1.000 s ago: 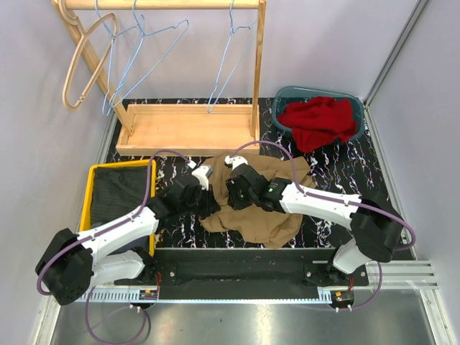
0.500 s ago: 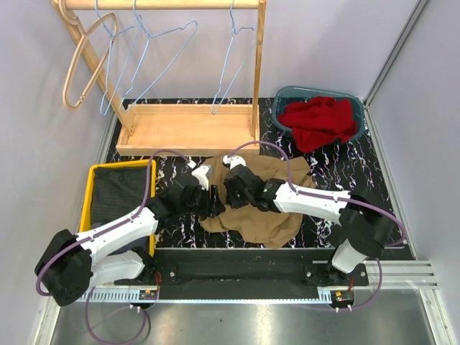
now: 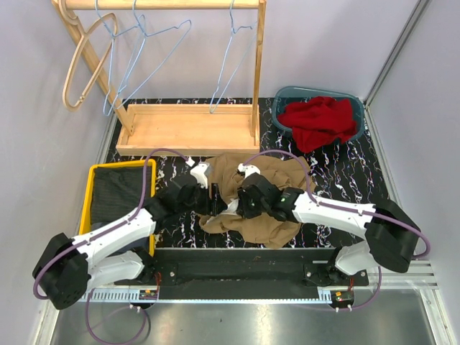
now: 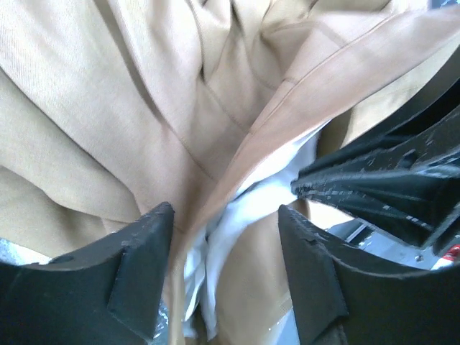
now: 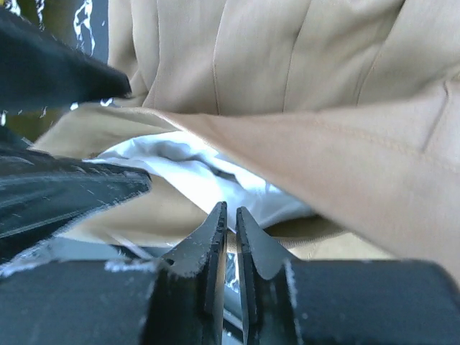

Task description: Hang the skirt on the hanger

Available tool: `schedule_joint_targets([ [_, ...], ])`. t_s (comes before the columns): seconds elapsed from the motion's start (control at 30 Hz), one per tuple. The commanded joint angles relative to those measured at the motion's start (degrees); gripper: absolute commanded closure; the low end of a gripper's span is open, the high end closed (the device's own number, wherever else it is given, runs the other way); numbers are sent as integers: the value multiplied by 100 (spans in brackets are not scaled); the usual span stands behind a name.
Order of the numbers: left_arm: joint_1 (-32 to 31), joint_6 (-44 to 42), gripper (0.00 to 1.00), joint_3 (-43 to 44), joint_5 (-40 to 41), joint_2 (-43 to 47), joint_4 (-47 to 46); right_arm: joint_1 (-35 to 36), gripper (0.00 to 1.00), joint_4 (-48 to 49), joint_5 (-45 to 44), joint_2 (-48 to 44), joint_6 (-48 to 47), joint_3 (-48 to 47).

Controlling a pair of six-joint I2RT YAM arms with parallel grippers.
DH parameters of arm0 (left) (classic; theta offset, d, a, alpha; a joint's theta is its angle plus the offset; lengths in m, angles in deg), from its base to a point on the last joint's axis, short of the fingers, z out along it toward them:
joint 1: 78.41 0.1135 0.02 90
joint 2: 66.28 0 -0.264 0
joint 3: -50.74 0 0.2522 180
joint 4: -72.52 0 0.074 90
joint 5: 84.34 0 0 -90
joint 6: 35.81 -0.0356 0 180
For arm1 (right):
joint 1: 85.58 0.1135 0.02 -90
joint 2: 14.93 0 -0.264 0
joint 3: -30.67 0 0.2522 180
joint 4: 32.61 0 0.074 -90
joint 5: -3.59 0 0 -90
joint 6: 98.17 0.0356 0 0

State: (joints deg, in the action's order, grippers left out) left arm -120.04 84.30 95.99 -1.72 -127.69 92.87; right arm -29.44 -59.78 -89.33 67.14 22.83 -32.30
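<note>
The tan skirt [image 3: 269, 172] with white lining lies bunched on the marbled table between my two arms. My left gripper [image 3: 215, 205] is open, its fingers straddling a tan hem and the white lining [image 4: 237, 215] without pressing them. My right gripper [image 3: 238, 203] faces it from the right, its jaws nearly together and pinching the edge of the skirt's lining [image 5: 215, 180] at their tips. Folds of the skirt [image 5: 287, 57] fill the right wrist view. Blue wire hangers [image 3: 154, 54] and a wooden hanger [image 3: 83, 61] hang on the rack at the back, away from both grippers.
The wooden rack's tray base [image 3: 187, 129] stands just behind the skirt. A teal basin [image 3: 287, 93] holding a red cloth [image 3: 320, 122] sits at the back right. A yellow bin [image 3: 88, 201] with a dark inside is at the left. Walls close both sides.
My left gripper has opened from nearly shut. My right arm has shifted right and nearer, dragging the skirt's edge up into a ridge. The wire hangers sway slightly.
</note>
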Motion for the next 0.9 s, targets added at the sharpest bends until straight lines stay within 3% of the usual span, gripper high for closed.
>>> schedule_joint_targets([
  [0.0,-30,91,33,-72,-54,383,-483,37,82,-136,274,-226,195,227],
  [0.07,-30,118,26,-134,-62,472,-588,46,83,-127,274,-164,213,289],
  [0.17,-30,127,25,-178,-45,367,-536,55,84,-127,415,-103,231,377],
  [0.47,-73,285,33,-652,-466,243,-580,73,84,-153,371,-366,406,649],
  [0.6,-91,303,32,-828,-651,698,-615,81,84,-144,371,-261,433,667],
  [0.87,-118,364,20,-1197,-721,1877,-387,108,84,-83,318,46,424,422],
])
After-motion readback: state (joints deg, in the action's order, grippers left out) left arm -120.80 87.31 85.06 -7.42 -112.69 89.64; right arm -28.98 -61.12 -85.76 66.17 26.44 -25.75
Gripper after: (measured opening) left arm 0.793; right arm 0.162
